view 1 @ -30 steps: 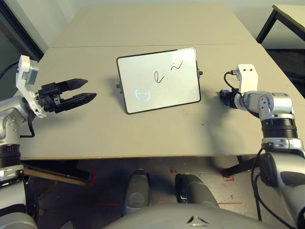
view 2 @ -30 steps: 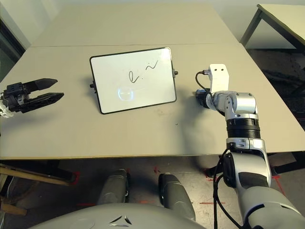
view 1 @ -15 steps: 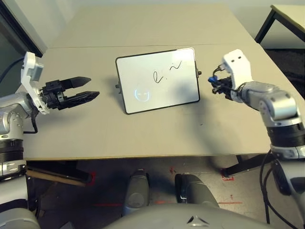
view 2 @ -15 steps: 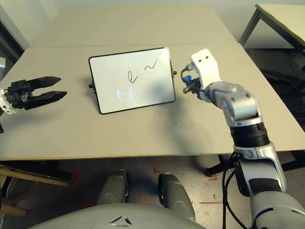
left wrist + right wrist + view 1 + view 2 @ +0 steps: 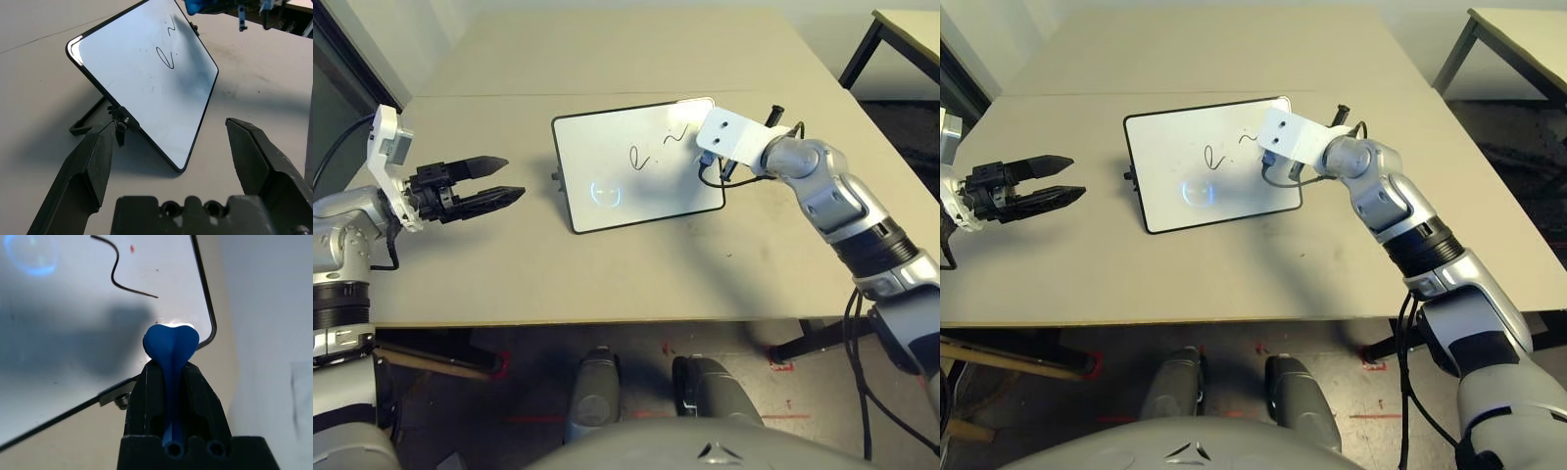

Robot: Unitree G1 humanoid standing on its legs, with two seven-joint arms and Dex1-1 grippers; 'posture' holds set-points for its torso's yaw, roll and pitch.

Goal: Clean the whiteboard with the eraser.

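Observation:
The whiteboard [image 5: 636,186] stands tilted on its stand at the middle of the table, with two black scribbles [image 5: 643,155] on its upper right part. My right gripper [image 5: 171,367] is shut on the blue eraser [image 5: 171,340], which bulges out between the fingertips. It hovers over the board's right side, close to the far right corner, just right of the scribbles. The eraser [image 5: 195,6] also shows at the edge of the left wrist view, above the board. To the left of the board, my left gripper [image 5: 509,176] stands open above the table, pointing at the board, with nothing in it.
The board's black stand [image 5: 85,122] and side knob [image 5: 122,125] face my left gripper. A seam [image 5: 480,95] crosses the table behind the board. Another table [image 5: 906,29] stands at the far right. Bare tabletop [image 5: 636,274] lies in front of the board.
My right arm has swung left from the table's right side to over the board's right part, carrying the eraser. The left gripper has edged slightly toward the board.

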